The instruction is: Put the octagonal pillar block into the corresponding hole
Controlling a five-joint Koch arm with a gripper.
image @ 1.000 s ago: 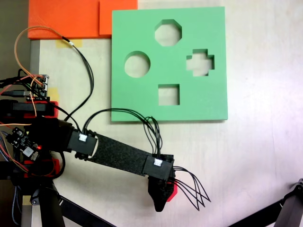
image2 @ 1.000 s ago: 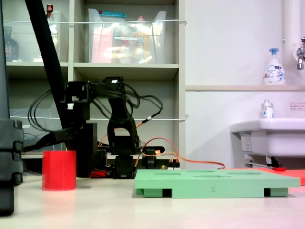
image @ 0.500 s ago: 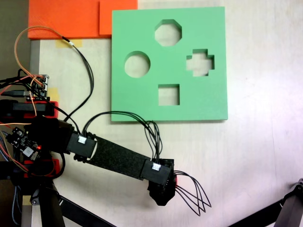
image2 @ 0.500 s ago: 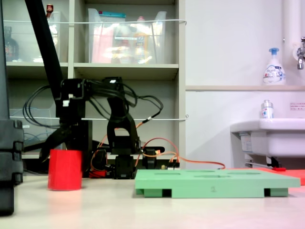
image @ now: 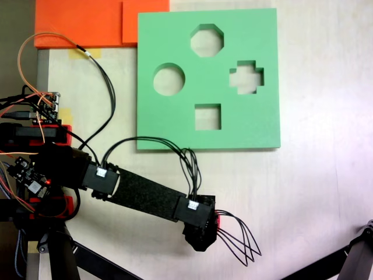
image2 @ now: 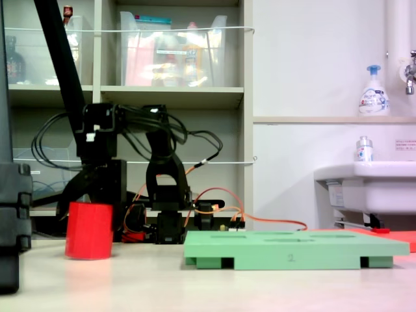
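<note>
Red block (image: 217, 220) mostly beneath arm

The small foam octagonal pillar block (image2: 88, 230) is bright red; the flat foam board (image: 256, 119) is green; the arm (image: 145, 195) is black.

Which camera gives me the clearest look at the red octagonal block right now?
The low side-on fixed view: the red block stands upright on the table, nearly its whole side visible. In the top-down fixed view, the arm covers it, leaving a red sliver.

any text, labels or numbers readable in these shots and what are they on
"2": on the front edge of the flat green foam board, side fixed view.
White pump bottle label: too blurred to read.
Small bottle label on the sink edge: too small to read.
</note>
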